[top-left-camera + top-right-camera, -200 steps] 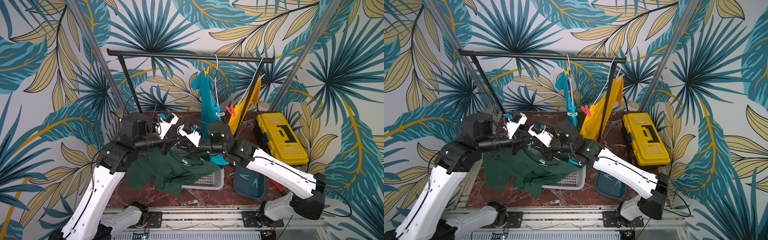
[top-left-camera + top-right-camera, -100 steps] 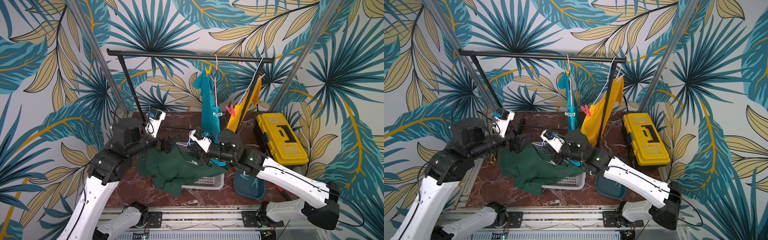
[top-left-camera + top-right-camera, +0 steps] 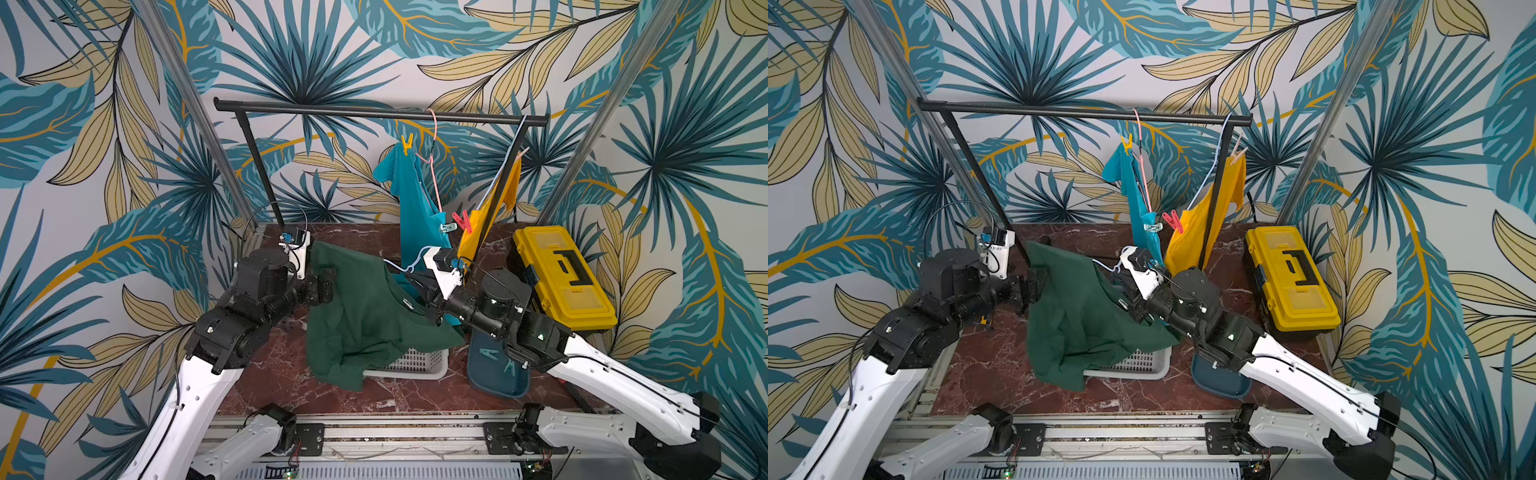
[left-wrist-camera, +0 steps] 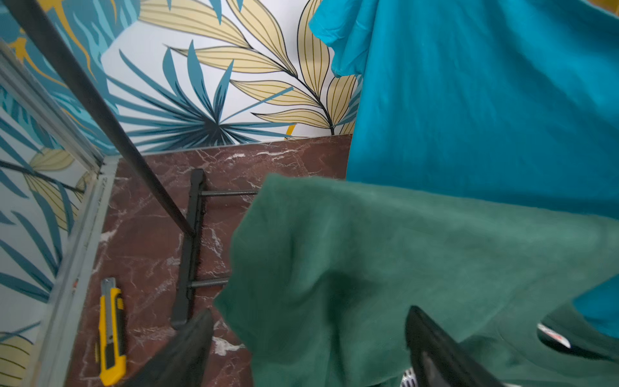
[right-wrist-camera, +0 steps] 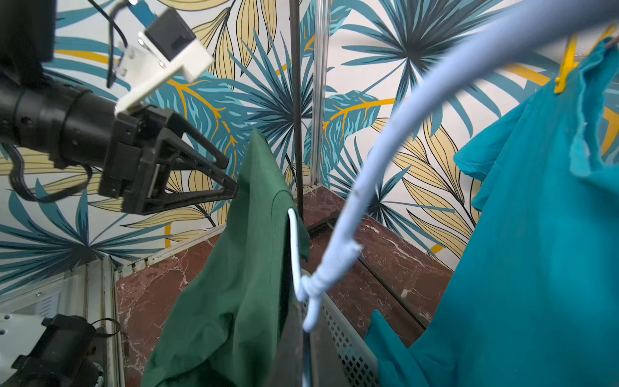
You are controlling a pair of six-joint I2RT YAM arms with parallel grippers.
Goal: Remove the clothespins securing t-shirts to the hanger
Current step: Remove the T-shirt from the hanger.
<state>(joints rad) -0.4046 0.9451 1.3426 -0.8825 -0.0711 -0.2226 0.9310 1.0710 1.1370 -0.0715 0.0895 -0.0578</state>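
The left gripper [image 5: 232,177] has just sprung open beside the green t-shirt [image 3: 365,316], apparently unpinned above the basket [image 3: 415,365] on the hanger [image 5: 368,167] that the right gripper [image 3: 422,297] clenches; four clothespins [image 3: 407,143] remain behind the basket

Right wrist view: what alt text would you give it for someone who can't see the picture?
A dark green t-shirt droops from a pale blue hanger above a red marble table. The left gripper, jaws open, is next to its shoulder. A turquoise t-shirt with a yellow clothespin hangs alongside.
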